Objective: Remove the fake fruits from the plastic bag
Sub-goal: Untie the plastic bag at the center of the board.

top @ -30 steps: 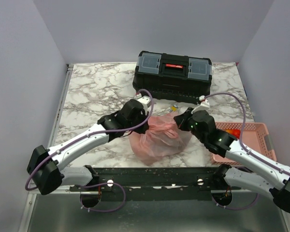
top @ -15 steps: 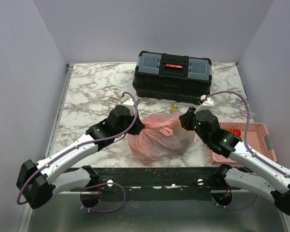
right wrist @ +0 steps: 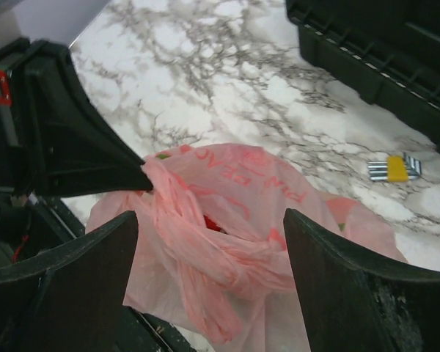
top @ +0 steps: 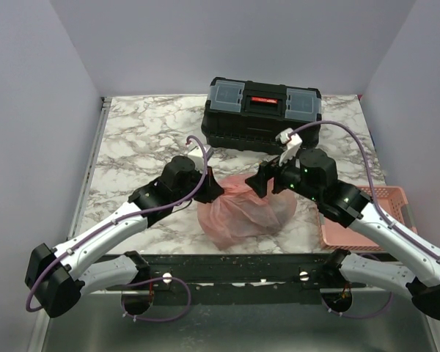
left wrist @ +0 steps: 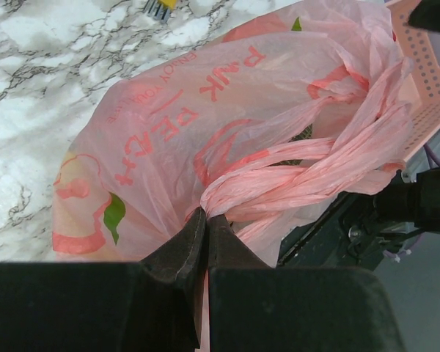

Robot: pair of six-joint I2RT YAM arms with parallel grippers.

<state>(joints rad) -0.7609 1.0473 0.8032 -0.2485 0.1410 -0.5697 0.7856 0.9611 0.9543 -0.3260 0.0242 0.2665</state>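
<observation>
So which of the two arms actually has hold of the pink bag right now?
The left arm: its fingers are shut on the twisted handle of the bag, while the right arm's fingers stand wide open above it.

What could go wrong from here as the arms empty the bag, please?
1. The left gripper pinches only a thin twisted handle of the bag; a pull might slip or tear it.
2. The handles lie twisted across the mouth, so the open right gripper may catch only plastic.
3. The bag lies by the table's near edge and could be dragged off.
</observation>
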